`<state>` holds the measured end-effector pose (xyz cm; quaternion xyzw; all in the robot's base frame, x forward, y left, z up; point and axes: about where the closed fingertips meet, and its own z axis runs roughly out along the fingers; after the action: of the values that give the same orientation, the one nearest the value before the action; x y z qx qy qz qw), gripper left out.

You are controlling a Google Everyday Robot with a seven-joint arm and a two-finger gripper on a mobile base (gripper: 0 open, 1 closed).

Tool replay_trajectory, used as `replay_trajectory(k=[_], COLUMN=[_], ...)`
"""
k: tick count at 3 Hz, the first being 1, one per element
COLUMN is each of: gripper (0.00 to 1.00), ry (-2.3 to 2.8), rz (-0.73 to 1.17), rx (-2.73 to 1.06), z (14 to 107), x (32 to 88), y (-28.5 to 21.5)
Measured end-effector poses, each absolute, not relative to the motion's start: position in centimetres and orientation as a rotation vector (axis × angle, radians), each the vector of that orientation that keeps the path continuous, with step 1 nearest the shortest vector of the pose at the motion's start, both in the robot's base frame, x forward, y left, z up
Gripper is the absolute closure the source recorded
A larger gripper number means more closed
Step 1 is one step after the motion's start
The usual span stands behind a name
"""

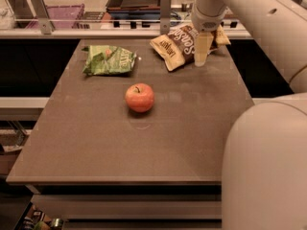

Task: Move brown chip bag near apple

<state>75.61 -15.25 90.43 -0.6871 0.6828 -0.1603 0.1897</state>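
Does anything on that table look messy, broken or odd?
Nothing spilled or broken. The brown bag lies askew at the far edge, the end effector at its right end; apple and green bag look fine.

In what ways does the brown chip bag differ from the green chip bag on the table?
Colour: the brown chip bag is dark brown with cream ends; the green chip bag is green.
Size: the brown chip bag looks larger than the green chip bag.
Place: the brown chip bag lies on the right of the view, with the gripper at its right part; the green chip bag lies on the left, alone.
Both are crinkled and lie on the table beyond the apple.
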Motion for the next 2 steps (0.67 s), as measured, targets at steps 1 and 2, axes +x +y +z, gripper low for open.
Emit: replay_trajectory(k=[1, 2], gripper=[0.00, 0.00], ry=[1.912, 1.876], rz=[-0.479, -0.542], rx=[-1.953, -1.918], z=[89.5, 89.5], x=[76.5, 77.9], y=[-15.5, -16.4])
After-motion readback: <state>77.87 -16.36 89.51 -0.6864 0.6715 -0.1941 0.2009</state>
